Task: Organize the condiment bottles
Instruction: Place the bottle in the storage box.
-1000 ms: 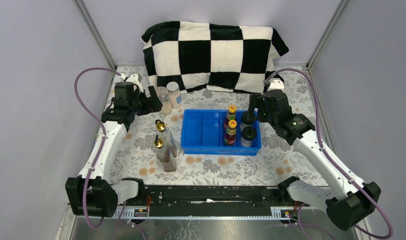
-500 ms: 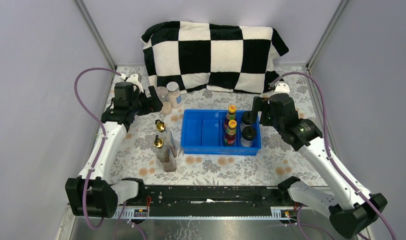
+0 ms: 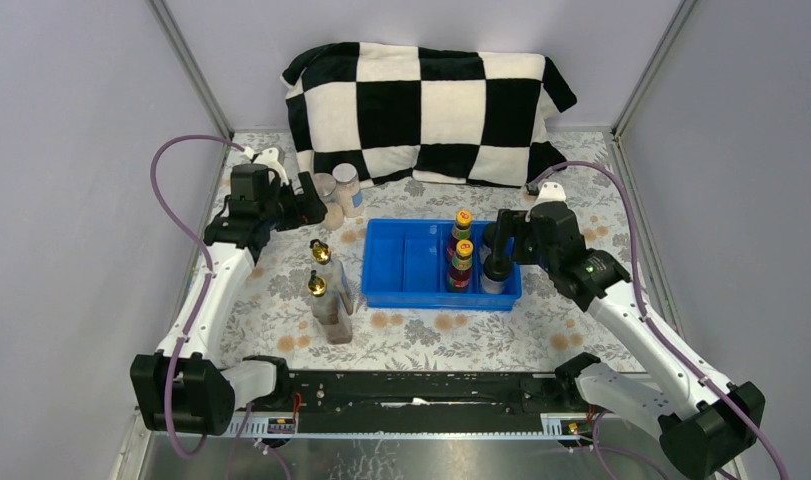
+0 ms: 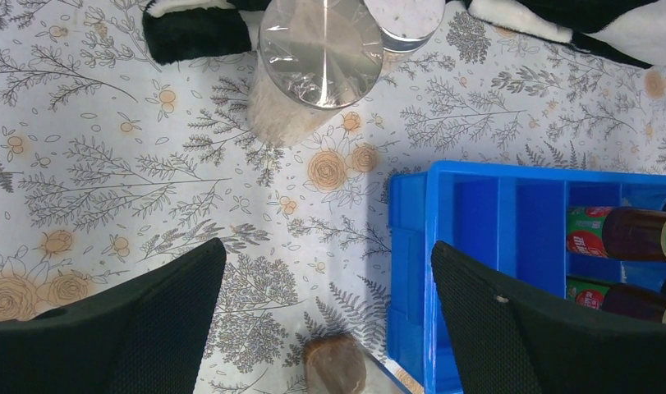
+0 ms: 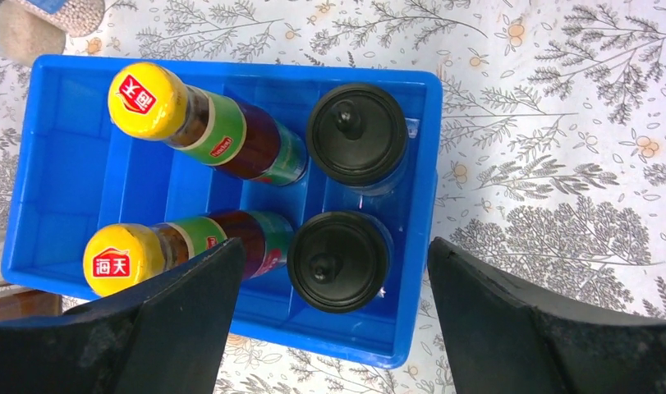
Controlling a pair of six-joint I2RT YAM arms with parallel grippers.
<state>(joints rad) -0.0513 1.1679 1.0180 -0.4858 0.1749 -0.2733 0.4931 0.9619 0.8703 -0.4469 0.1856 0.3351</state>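
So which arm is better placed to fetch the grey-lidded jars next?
Left, probably. The left gripper hangs open beside the jars, outside the blue tray on its side; the right gripper is over the black-capped shakers in the tray.

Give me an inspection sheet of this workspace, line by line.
Surface: floral cloth lies flat, no spills seen.
Job's things: two yellow-capped sauce bottles and two black-capped shakers stand in neighbouring compartments of the blue tray; two gold-topped bottles and two grey-lidded jars stand on the cloth left of the tray.
Clutter: checkered blanket bunched at the back.
Grippers: left gripper open, empty, near the jars; right gripper open, empty, over the shakers.
Cables: purple cables loop beside each arm, touching no bottle.
Surroundings: plain walls on three sides.
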